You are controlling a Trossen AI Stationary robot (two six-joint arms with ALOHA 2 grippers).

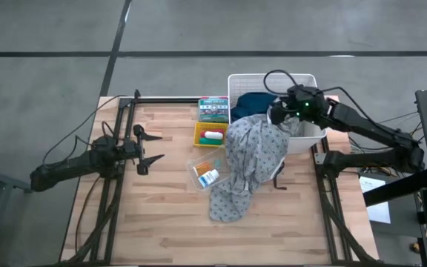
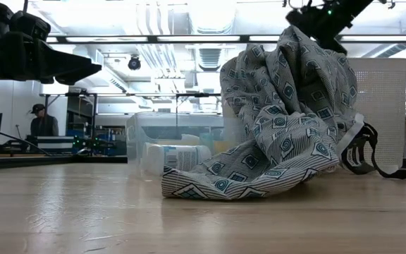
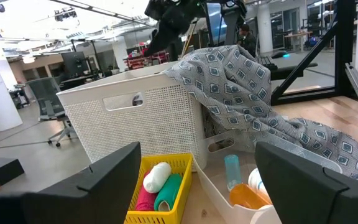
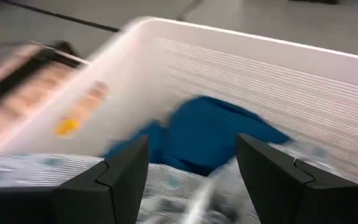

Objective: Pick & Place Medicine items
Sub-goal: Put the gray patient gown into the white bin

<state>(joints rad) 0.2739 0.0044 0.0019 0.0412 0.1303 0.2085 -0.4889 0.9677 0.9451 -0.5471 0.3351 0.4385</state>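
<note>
Grey patterned cloth, diamond-printed, drapes over the front rim of the white perforated basket, trailing down onto the wooden table. Its lower folds lie against the clear plastic tray and cover that tray's side nearest the basket.

Dark blue cloth: bunched inside the basket, directly ahead of the right gripper's fingers.

Yellow bin: beside the basket, well ahead of the left gripper. It holds a white tube, a green tube and a red tube, lying side by side.

Clear plastic tray: next to the yellow bin, also ahead of the left gripper. It holds a white-and-blue bottle and a small orange pack; a pale blue cap stands upright among them.

Green printed box: beyond the yellow bin, touching the basket's wall.

Black strap: looped on the table under the draped cloth.

Right arm: reaches across the basket, gripper raised above its rim with the grey cloth lying below it; from the wrist view the fingers appear apart, not pinching the cloth.

Left arm: waits raised at its own side of the table, fingers spread wide, holding nothing.

Person: far back in the room.
</note>
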